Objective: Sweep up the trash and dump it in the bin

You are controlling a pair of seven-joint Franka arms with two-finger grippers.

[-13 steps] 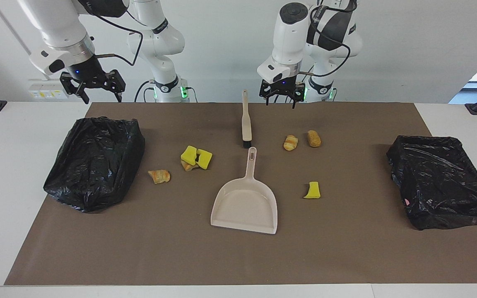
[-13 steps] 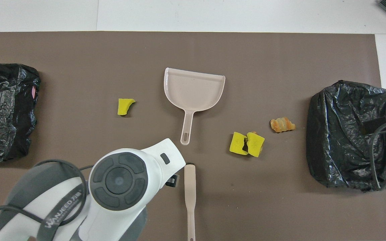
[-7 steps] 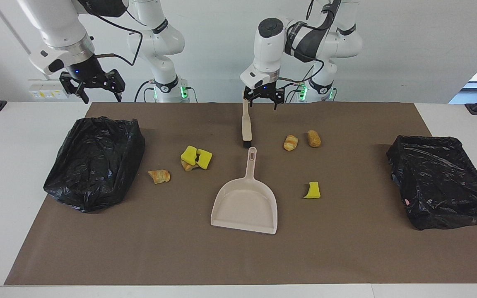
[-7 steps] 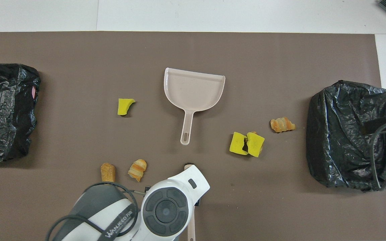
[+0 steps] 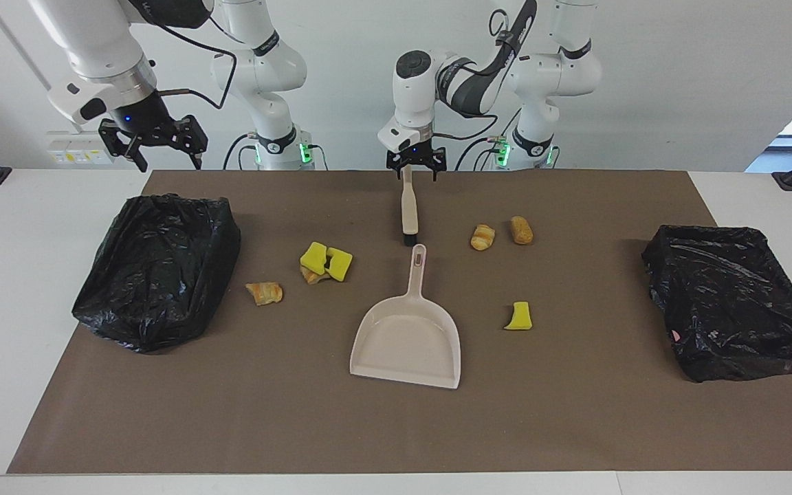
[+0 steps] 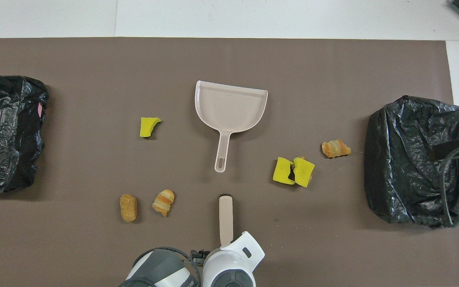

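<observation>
Trash lies scattered on the brown mat: a pair of yellow chunks [image 5: 326, 261] [image 6: 293, 171], a croissant piece [image 5: 265, 292] [image 6: 335, 148] beside them, a croissant piece [image 5: 482, 236] [image 6: 163, 201], a bread lump [image 5: 521, 229] [image 6: 128, 207] and a lone yellow chunk [image 5: 518, 316] [image 6: 148, 126]. A black-lined bin [image 5: 159, 268] [image 6: 416, 159] stands at the right arm's end of the table. My left gripper [image 5: 415, 177] hangs open over the beige brush's [image 5: 408, 206] [image 6: 225, 217] handle end. My right gripper [image 5: 169, 161] waits open above that bin.
The beige dustpan [image 5: 406, 337] [image 6: 229, 105] lies mid-mat, its handle pointing toward the brush. A second black-lined bin [image 5: 733, 302] [image 6: 6, 131] stands at the left arm's end. In the overhead view the left wrist [image 6: 231, 267] covers the brush's handle end.
My left gripper has swung from over the bread lumps toward the right arm's end and now hangs over the brush handle. The right arm has not moved.
</observation>
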